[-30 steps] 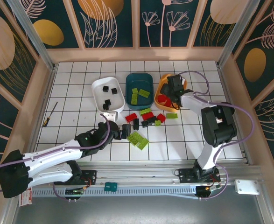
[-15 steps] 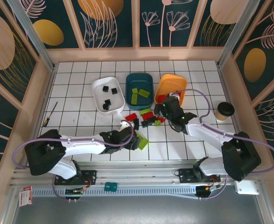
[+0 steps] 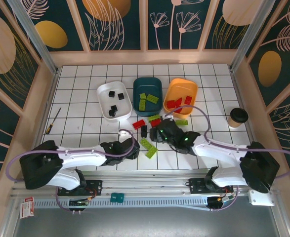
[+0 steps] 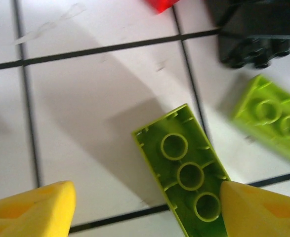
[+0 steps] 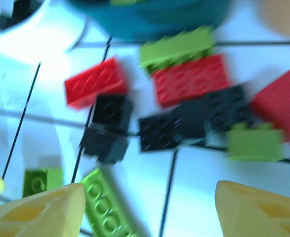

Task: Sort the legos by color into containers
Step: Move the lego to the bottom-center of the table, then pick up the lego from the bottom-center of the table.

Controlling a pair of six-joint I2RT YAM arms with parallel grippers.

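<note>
While both arms crowd the same loose pile in front of the bins, I log the hazards.

Left gripper (image 4: 145, 212): yellow fingers apart, straddling an upturned lime green oblong plastic brick (image 4: 188, 177) on the white tiled table (image 4: 95, 113). The brick lies skewed, crowding one finger and well clear of the other. A squeeze would likely spin it or pop it out. A second lime green brick (image 4: 270, 121) and a black studded plastic brick (image 4: 256, 34) sit near enough to get nudged.

Right gripper (image 5: 149, 212): fingers apart, nothing between them, above red, black and lime bricks packed touching. View is blurred. Risk: pinching two colours at once.

Top view puts the grippers close together, so a collision is possible.

Destination, I judge: dark teal rounded plastic bin (image 3: 147, 84), holding lime pieces. The white rounded plastic bin (image 3: 103, 100) holds black, the orange rounded plastic bin (image 3: 182, 88) red.
</note>
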